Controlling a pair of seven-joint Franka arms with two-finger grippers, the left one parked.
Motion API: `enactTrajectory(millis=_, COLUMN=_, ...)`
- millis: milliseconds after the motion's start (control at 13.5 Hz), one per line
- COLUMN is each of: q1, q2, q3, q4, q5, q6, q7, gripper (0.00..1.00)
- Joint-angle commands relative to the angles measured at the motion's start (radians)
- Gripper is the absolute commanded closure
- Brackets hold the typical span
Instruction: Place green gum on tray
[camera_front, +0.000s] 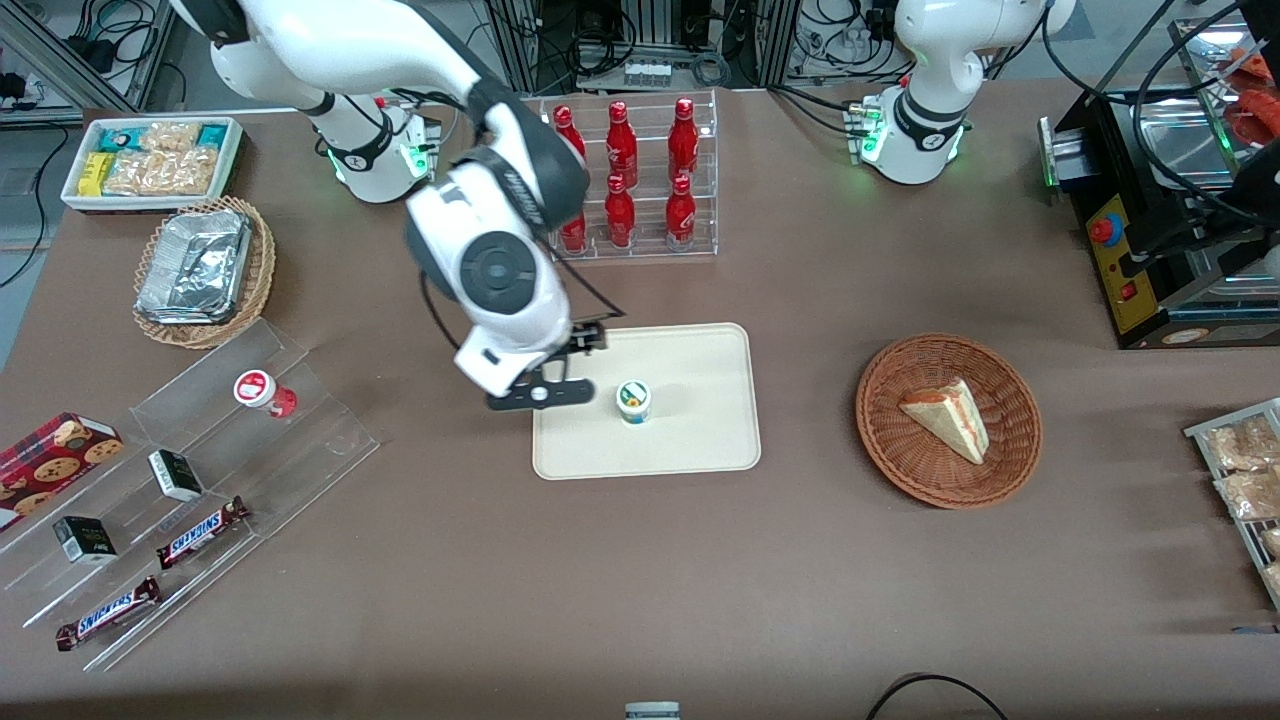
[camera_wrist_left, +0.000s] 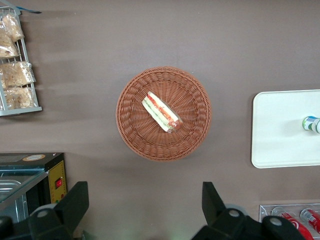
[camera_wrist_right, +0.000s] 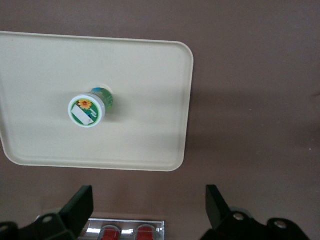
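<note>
The green gum (camera_front: 634, 401) is seen upright on the tray (camera_front: 700, 350), well inside the low rim, touched by nothing. The placing step is judged done; only a retreat of the arm seems called for. The gripper (camera_wrist_right: 149, 207) is held above the tray, its jaws spread wide and empty. Open table is left nearer the front camera; the rack of red bottles (camera_front: 640, 175) and the wicker basket (camera_front: 948, 420) stand apart.

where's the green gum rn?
The green gum stands upright on the tray, near its middle. The open gripper is raised off it, toward the rack of red bottles.
</note>
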Motion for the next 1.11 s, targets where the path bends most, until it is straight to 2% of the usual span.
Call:
enactTrajectory(millis=0, q1=-0.069, q2=-0.036, q3=0.005, q4=-0.004, q5=0.015, q6=-0.062, q7=-0.100, gripper=0.00)
enactTrajectory(millis=297, q1=-0.163, q2=-0.119, q3=-0.016, q4=-0.060, q5=0.013, q6=-0.083, q7=-0.228, gripper=0.00)
enactTrajectory(millis=595, q1=-0.314, q2=-0.208, q3=-0.018, q4=-0.155, q5=0.012, q6=-0.060, q7=-0.326, gripper=0.00)
enactTrajectory(millis=818, q1=-0.429, q2=-0.262, q3=-0.018, q4=-0.191, q5=0.012, q6=-0.050, q7=-0.340, gripper=0.00)
enactTrajectory(millis=966, q1=-0.459, q2=-0.318, q3=-0.018, q4=-0.238, q5=0.007, q6=-0.040, q7=-0.341, gripper=0.00)
enactTrajectory(millis=1041, q1=-0.479, q2=-0.353, q3=-0.018, q4=-0.260, q5=-0.026, q6=-0.041, q7=-0.341, gripper=0.00)
